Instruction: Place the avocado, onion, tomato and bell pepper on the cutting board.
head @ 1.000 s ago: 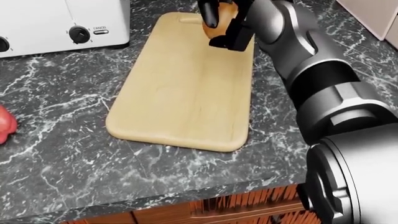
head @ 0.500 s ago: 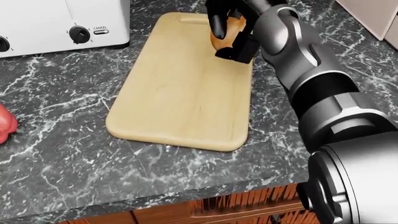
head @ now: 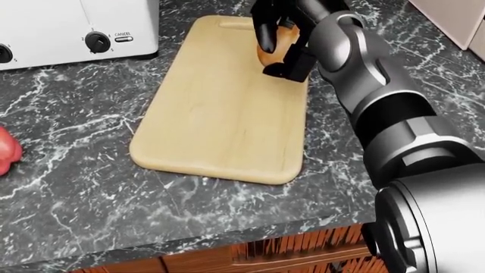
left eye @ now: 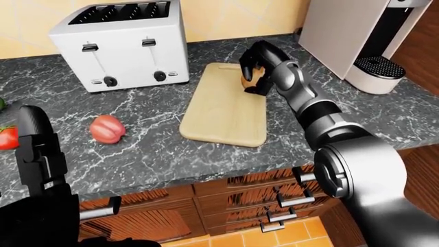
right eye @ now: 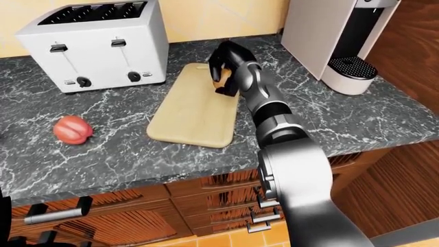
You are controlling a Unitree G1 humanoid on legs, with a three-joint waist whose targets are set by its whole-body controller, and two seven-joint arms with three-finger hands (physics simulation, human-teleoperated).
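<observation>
My right hand [head: 282, 35] fingers wrapped round the onion [head: 274, 50] above the cutting board [head: 227, 102]: round, papery-slick, likely rolls when released.

A white toaster [left eye: 123, 43] is standing on the dark marbled table [left eye: 151, 149], near its far edge and toward the left, with four slots on top and its two levers and two dials facing the near edge. A coffee machine [left eye: 370, 41] is sitting at the table's far right corner, a round perforated drip tray showing at its base. Wooden drawers [right eye: 171, 206] with metal handles are running under the table's near edge. A yellow tiled wall [left eye: 226, 18] is rising behind the table's far edge. An orange tiled floor [left eye: 274, 237] is showing below the drawers.
</observation>
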